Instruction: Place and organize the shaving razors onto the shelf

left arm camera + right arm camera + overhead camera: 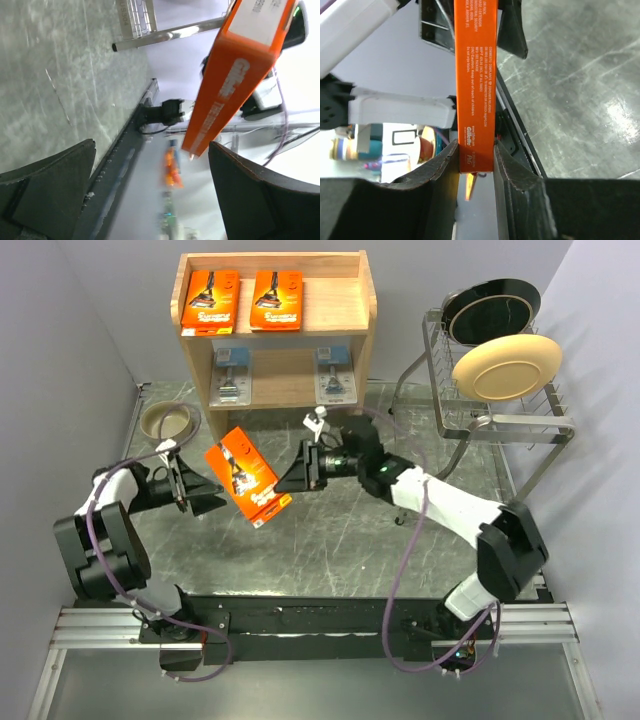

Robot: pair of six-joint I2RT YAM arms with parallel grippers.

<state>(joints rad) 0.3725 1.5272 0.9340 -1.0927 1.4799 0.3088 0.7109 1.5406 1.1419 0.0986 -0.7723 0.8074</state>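
Hovering above the bench [350, 540], the right end effector [297, 473] pinches one orange razor pack [247, 476] by its edge, tilted in the air. The left end effector [210, 496] is spread wide beside the pack. Farther back, the wooden shelf [340, 315] holds two orange packs [211, 300] [276, 298] on its top tray and two blister packs [232, 375] [335, 370] on its lower board.

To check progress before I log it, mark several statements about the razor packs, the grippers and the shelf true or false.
The right gripper clamps an orange cardboard razor pack. True.
The left gripper is shut on that pack. False: its jaws stand wide open.
Two orange packs lie on the light wooden shelf, in its top tray. True.
The shelf's lower board is bare. False: two clear blister packs lie there.
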